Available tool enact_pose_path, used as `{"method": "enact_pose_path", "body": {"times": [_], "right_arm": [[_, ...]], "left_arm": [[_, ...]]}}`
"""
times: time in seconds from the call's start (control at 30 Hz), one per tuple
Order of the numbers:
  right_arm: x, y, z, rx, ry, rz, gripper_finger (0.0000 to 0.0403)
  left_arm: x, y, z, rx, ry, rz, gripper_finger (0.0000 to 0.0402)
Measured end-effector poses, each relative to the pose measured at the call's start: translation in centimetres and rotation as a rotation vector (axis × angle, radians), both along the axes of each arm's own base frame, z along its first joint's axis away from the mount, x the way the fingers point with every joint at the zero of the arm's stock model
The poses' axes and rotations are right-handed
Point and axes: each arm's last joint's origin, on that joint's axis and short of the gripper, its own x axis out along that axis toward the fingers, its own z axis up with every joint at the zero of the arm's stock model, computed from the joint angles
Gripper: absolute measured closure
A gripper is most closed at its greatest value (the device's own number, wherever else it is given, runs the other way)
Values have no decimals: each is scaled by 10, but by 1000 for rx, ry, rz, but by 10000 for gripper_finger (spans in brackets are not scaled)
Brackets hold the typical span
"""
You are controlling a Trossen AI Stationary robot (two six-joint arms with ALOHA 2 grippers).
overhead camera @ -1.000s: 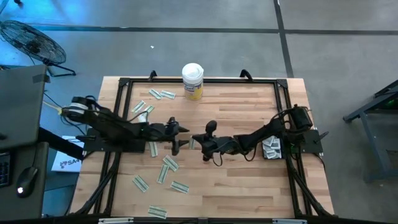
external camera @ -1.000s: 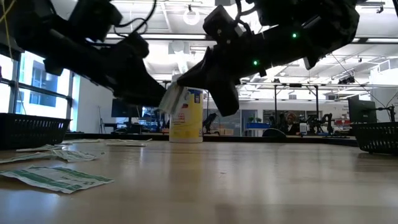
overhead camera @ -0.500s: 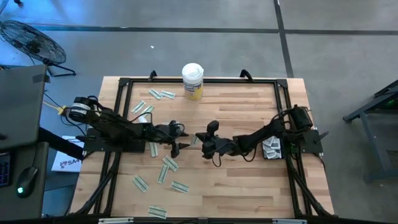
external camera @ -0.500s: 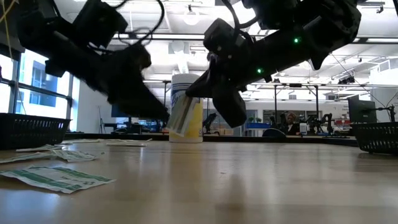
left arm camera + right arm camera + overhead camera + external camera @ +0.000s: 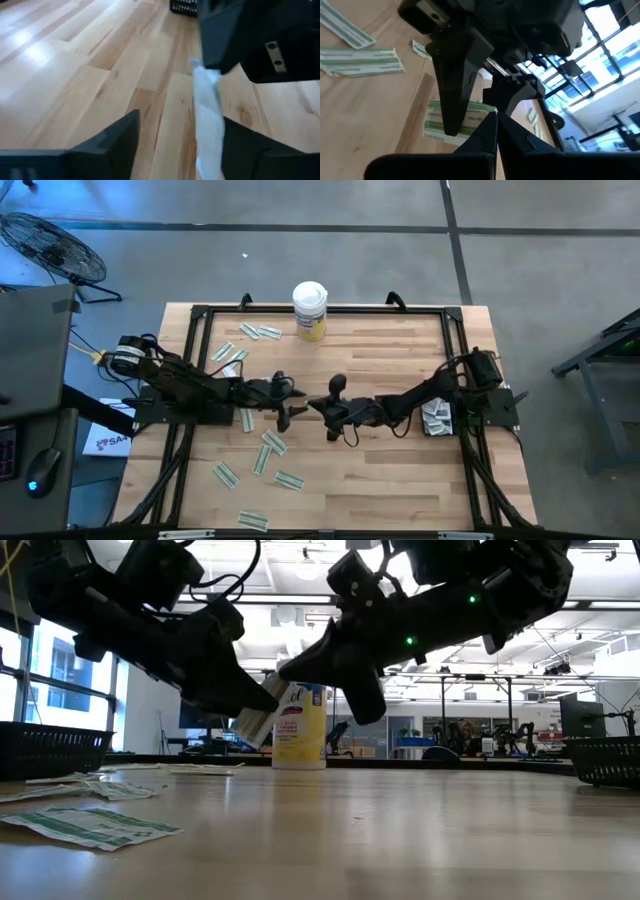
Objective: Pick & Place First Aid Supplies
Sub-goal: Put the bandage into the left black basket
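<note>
One green-white strip packet is held in the air over the middle of the table, between my two grippers. My right gripper is shut on it, which also shows in its wrist view. My left gripper is open, and its two fingers stand on either side of the packet. I cannot tell whether they touch it. Several more strip packets lie flat on the table's left half. My right gripper pinches the packet's end between its two fingertips. The fingers come from the table's right, slanting a little downward. The packet is lifted clear of the table, tilted, and its free end reaches between my left gripper's fingers.
A white-lidded yellow canister stands at the far edge. A dark basket with packets sits by the right arm's base. Loose packets lie near the table's left front. A black frame runs round the table.
My right gripper has dipped, then moved a little toward the table's left with the packet. The packet has tipped from nearly upright to more slanted and now reaches farther between my left gripper's fingers. My left gripper has stayed open.
</note>
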Motion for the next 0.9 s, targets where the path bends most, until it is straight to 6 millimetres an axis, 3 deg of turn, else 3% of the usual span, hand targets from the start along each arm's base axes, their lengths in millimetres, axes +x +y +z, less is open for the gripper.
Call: {"method": "enact_pose_path", "body": {"times": [0.1, 0.27, 0.47, 0.6, 0.7, 0.9], "right_arm": [[1, -4, 0, 13, -5, -17, 403], [1, -3, 0, 37, -8, -5, 402], [0, -4, -1, 101, -26, -53, 395], [0, 0, 0, 107, -37, -51, 353], [-2, 6, 2, 87, -60, -117, 313], [-5, 9, 3, 44, -78, -268, 248]], "left_arm": [[0, -1, 0, -1, 3, -26, 242], [0, -2, -1, -10, 18, -53, 380], [-1, 0, -3, -13, 32, -14, 391], [-5, 0, 2, -34, 83, -1, 396], [-11, 1, 16, -44, 154, 17, 399], [-35, 4, 62, -113, 335, 110, 400]]}}
